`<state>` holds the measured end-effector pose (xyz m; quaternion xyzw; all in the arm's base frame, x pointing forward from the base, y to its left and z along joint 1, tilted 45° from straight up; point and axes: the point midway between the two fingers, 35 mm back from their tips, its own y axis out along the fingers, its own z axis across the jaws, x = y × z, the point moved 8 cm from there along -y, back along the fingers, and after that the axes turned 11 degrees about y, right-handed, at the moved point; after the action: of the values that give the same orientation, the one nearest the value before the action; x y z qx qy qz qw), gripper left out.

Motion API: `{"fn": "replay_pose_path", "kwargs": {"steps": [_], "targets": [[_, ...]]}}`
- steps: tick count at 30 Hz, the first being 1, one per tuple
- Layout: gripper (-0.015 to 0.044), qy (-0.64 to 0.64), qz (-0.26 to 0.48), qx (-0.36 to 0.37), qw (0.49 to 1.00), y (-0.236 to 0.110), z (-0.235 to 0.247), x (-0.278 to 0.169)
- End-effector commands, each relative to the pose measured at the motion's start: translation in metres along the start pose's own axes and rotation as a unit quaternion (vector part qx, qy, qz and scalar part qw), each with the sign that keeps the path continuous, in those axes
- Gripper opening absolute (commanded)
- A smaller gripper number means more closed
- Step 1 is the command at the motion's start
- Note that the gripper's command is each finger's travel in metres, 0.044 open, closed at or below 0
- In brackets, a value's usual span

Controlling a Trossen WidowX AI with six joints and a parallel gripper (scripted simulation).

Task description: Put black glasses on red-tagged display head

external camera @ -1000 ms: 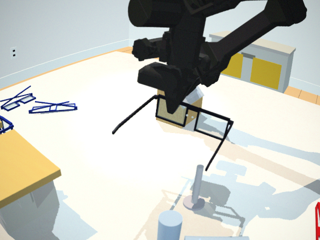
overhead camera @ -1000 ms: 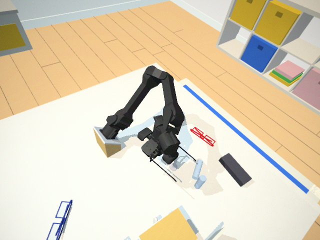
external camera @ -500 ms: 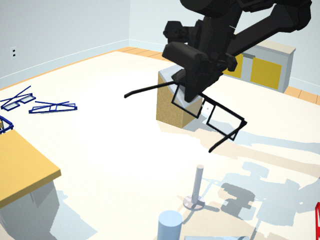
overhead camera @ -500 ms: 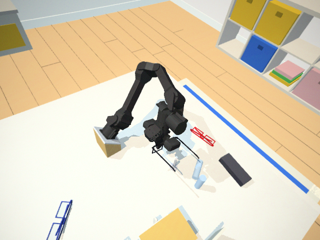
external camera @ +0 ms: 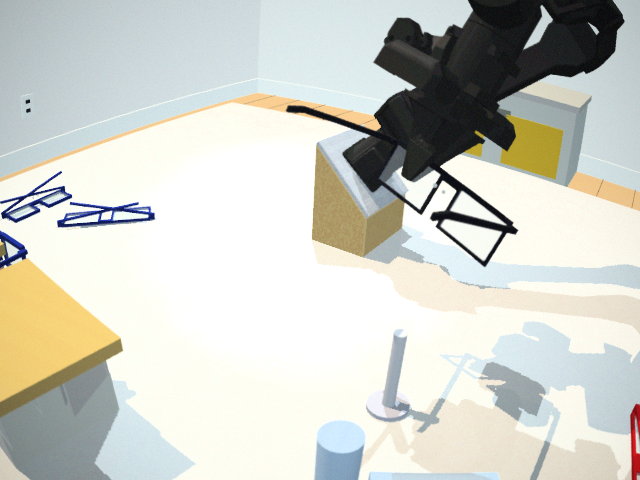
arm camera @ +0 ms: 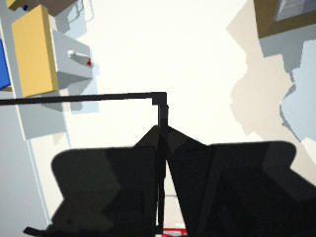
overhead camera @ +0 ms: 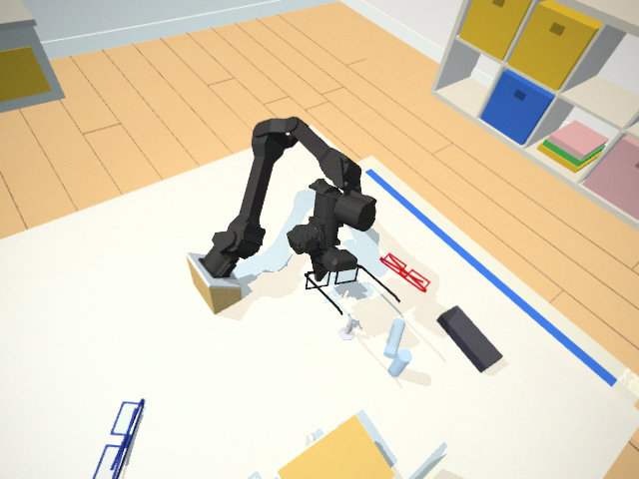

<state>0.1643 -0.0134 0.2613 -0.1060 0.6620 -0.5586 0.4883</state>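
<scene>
My gripper (overhead camera: 322, 270) (external camera: 408, 170) (arm camera: 160, 129) is shut on the black glasses (overhead camera: 380, 284) (external camera: 473, 221) (arm camera: 79, 98) at the front frame and holds them in the air, well above the white table. The frame is tilted, and the temples are open and stick out away from the arm. In the wrist view a small red tag (arm camera: 89, 62) shows on a grey-white shape beside a yellow-topped stand (arm camera: 32, 49), far to the upper left. I cannot make out the display heads clearly in any view.
Red glasses (overhead camera: 404, 272) (external camera: 634, 428), a black box (overhead camera: 469, 337), two light blue cylinders (overhead camera: 394, 337) (external camera: 339, 449) and a thin post on a round foot (overhead camera: 349, 327) (external camera: 393, 372) lie near the gripper. Blue glasses (overhead camera: 121, 438) (external camera: 105, 215) lie far off. The arm's wooden wedge base (overhead camera: 217, 293) (external camera: 341, 211) stands behind.
</scene>
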Motion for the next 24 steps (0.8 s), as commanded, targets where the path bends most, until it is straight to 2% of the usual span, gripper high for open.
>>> {"fn": "replay_pose_path", "kwargs": {"steps": [1,19,24], "targets": [[0.0000,0.026,-0.001,0.024,0.999,-0.006,-0.010,0.001],[0.0000,0.161,0.051,0.142,0.975,-0.040,-0.054,0.007],[0.0000,0.148,0.047,0.132,0.979,-0.039,-0.050,0.005]]}}
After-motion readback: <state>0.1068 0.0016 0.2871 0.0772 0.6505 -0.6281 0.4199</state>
